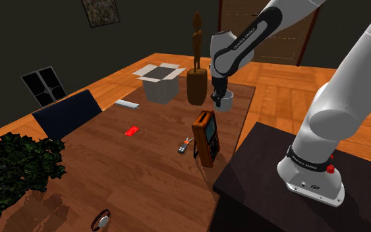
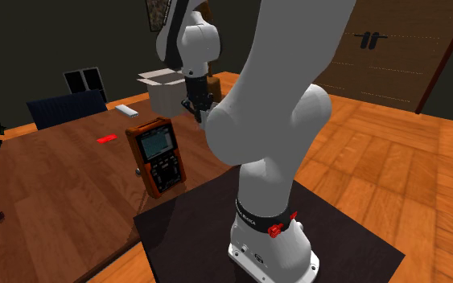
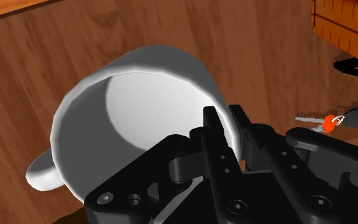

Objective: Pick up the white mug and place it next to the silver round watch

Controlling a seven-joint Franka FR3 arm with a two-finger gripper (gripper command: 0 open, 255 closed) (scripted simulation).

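Lighting was dim overall: the back wall (image 1: pixel 19 33) stood near black, while the wooden bench (image 1: pixel 144 165) took a soft, even light with a faint sheen and no hard glare. The white arm (image 1: pixel 348 99) was the brightest surface, shading to grey on its undersides. In the wrist view the mug (image 3: pixel 158 63) was grey outside and within, with a paler floor, and the black tool (image 3: pixel 224 121) showed only weak highlights.
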